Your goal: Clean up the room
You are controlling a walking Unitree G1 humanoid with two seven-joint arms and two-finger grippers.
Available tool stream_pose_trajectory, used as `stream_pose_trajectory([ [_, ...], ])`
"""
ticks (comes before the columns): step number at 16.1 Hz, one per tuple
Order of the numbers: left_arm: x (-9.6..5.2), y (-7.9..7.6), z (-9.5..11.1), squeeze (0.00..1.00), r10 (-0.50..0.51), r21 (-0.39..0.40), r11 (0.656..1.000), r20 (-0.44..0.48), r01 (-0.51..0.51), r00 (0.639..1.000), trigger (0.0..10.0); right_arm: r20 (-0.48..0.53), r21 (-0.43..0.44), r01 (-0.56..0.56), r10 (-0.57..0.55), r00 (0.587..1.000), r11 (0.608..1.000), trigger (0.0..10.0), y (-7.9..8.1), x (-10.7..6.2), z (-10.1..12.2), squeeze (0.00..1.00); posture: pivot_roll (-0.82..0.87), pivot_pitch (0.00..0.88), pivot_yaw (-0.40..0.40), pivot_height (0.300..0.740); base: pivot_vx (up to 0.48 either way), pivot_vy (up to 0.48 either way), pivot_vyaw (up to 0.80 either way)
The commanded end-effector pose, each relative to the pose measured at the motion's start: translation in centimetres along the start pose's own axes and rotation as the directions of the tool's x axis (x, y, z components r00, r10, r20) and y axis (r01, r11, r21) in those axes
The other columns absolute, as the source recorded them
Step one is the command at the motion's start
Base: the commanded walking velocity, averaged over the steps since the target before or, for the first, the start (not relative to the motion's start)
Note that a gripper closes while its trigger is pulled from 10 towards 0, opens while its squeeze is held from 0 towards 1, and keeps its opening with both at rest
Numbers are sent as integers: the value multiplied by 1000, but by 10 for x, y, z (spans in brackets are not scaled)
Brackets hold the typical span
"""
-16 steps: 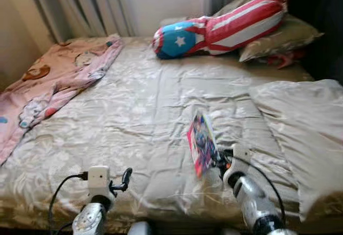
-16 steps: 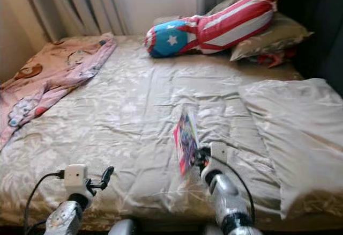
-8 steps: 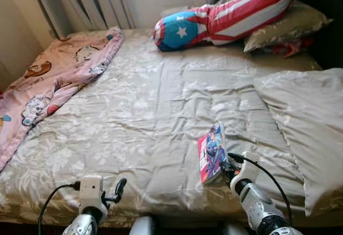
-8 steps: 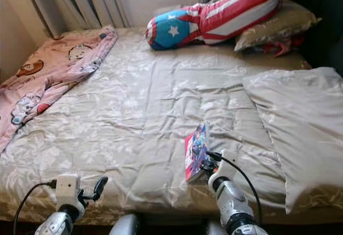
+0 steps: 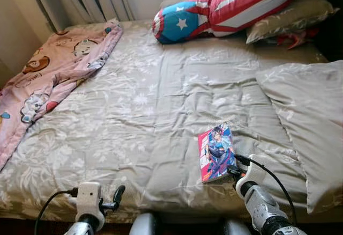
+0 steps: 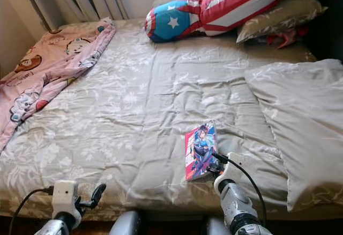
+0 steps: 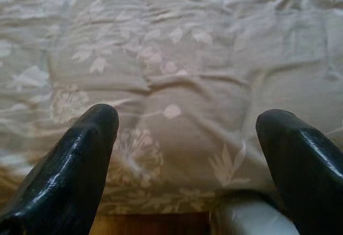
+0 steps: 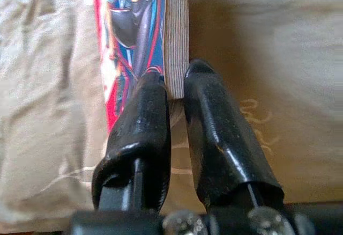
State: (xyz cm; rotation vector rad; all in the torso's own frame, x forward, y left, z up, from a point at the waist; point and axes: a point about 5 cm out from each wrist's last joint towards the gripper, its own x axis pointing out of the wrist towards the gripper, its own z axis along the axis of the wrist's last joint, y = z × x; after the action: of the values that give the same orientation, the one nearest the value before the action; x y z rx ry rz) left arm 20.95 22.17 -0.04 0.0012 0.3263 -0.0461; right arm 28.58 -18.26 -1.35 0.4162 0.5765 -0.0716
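Grey-green, leaf-patterned bedding covers the bed (image 5: pixel 150 117), and the comic book (image 5: pixel 216 152) lies on it near the foot edge, well short of the star-and-stripe bolster pillow (image 5: pixel 225 9) at the head. The right claw (image 8: pixel 172 93) pinches the book's near end, one finger on the cover and one under the page block. To do this step well, I would keep the pinch firm and lower the book flat onto the bedding before opening the claw, so the pages do not drag or fan open. The left claw (image 7: pixel 185 138) hovers spread over the bed's foot edge, holding nothing. A pink cartoon blanket (image 5: pixel 51 79) lies on the bed's left side.
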Motion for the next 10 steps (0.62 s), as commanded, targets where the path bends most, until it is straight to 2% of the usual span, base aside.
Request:
stream_pose_trajectory([
  [1, -6, 5, -5, 0, 7, 13, 1000, -31, -6, 999, 10000, -17, 12, 26, -26, 1000, 1000, 10000, -3, -1, -5, 0, 81, 161, 109, 643, 0, 0, 0],
  [2, -6, 4, -5, 0, 3, 13, 1000, -35, -2, 999, 10000, -16, 8, 25, -24, 1000, 1000, 10000, -3, -1, -5, 0, 82, 164, 110, 643, 0, 0, 0],
  [4, -9, 3, -4, 0, 0, 13, 1000, -32, 0, 999, 10000, -15, 6, 31, -31, 999, 999, 10000, -4, -1, -5, 145, 82, 168, 110, 643, 0, 0, 0],
  [6, -10, 2, -2, 0, 0, 14, 1000, -32, 1, 999, 10000, -8, 7, 44, -44, 999, 999, 10000, -6, -1, -2, 165, 83, 169, 109, 643, 0, 0, 0],
  [7, -10, 2, -1, 0, 0, 14, 1000, -31, 0, 1000, 10000, -6, 6, 48, -48, 999, 999, 10000, -6, -1, 0, 396, 84, 173, 109, 643, 0, 0, 0],
  [8, -10, 1, 0, 0, 1, 14, 1000, -31, 0, 1000, 10000, -4, 3, 52, -52, 999, 999, 10000, -7, -1, 1, 690, 84, 173, 109, 643, 0, 0, 0],
  [9, -10, 1, 0, 0, 2, 14, 1000, -32, -2, 999, 10000, 7, 10, 59, -59, 998, 998, 10000, -8, -1, 3, 890, 84, 173, 109, 643, 0, 0, 0],
  [10, -9, 0, 1, 0, 3, 12, 1000, -32, -3, 999, 10000, 19, 15, 83, -83, 996, 996, 10000, -11, -1, 6, 851, 84, 173, 109, 643, 0, 0, 0],
])
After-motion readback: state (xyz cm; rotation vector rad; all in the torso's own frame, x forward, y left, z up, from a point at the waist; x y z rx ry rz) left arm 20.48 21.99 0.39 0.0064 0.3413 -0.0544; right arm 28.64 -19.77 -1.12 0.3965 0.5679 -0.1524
